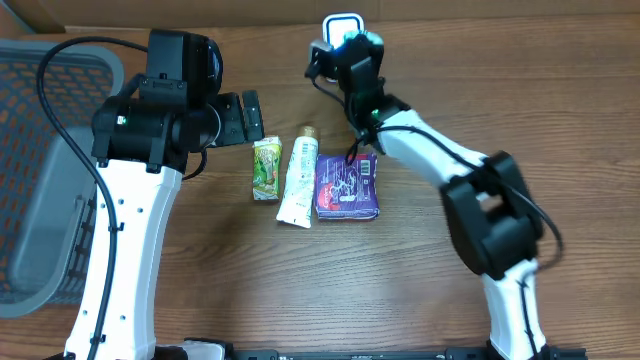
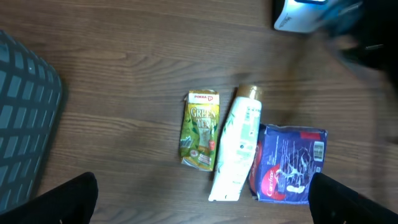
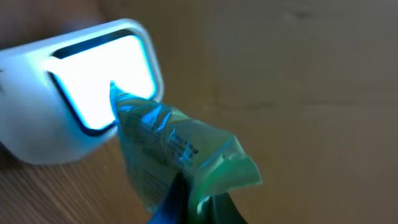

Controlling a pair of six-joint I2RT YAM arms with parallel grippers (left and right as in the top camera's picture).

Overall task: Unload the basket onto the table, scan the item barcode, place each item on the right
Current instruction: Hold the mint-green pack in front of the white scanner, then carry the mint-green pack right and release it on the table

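Grey mesh plastic basket (image 1: 25, 150) stands at the left edge of the wooden bench (image 1: 580, 120). The left hand (image 1: 250, 117) hangs just beside it, jaws wide apart, holding nothing. A green drink carton (image 1: 266, 168), white squeeze tube (image 1: 298, 183) and purple foil packet (image 1: 348, 186) lie in a row mid-bench, apparently awaiting their turn. The right hand (image 1: 355, 55) is clamped on a crinkled green plastic packet (image 3: 180, 155), presented against the lit window of the white scanner (image 3: 81, 87). Scan judged under way; a read cannot be confirmed. Nothing obstructs.
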